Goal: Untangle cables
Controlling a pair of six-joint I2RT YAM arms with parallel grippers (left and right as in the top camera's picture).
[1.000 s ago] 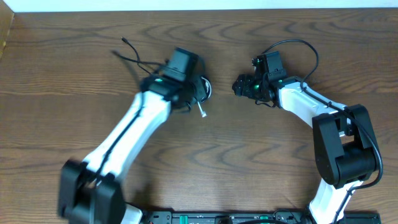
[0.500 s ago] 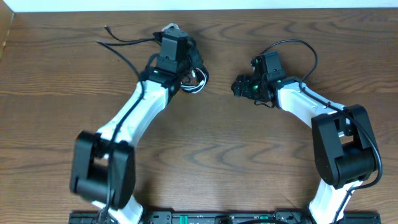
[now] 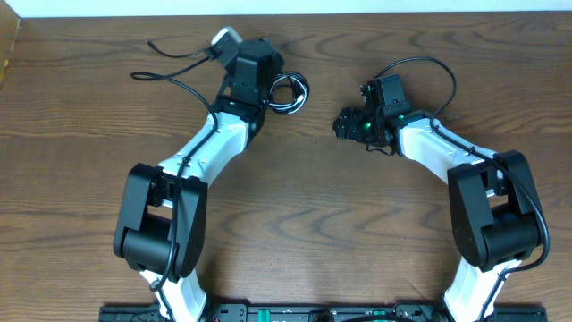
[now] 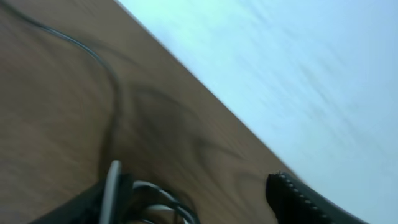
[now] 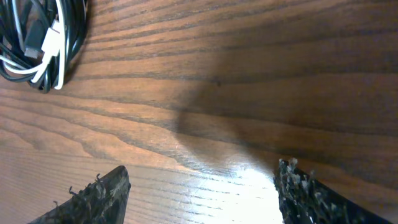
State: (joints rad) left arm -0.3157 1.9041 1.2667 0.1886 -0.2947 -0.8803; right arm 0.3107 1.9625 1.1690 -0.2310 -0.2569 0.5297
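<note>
The cables (image 3: 290, 92), one black and one white, lie coiled together on the wooden table near its far edge. Black strands (image 3: 170, 52) trail off to the left. My left gripper (image 3: 268, 77) hovers right at the coil. In the blurred left wrist view its jaws (image 4: 199, 200) stand wide apart, with cable loops (image 4: 158, 198) beside the left finger (image 4: 111, 194) and not pinched. My right gripper (image 3: 345, 123) sits to the right of the coil, apart from it. Its jaws (image 5: 199, 193) are open over bare wood, and the cable bundle (image 5: 38, 43) lies ahead at the upper left.
The far table edge (image 3: 357, 12) and a white wall run just behind the cables. The left table edge (image 3: 7, 54) shows at the upper left. A thick black arm wire (image 3: 429, 64) loops above the right wrist.
My left arm swung toward the far edge and carried the coil up the table with it. Its jaws have come open. The right arm has not moved.
</note>
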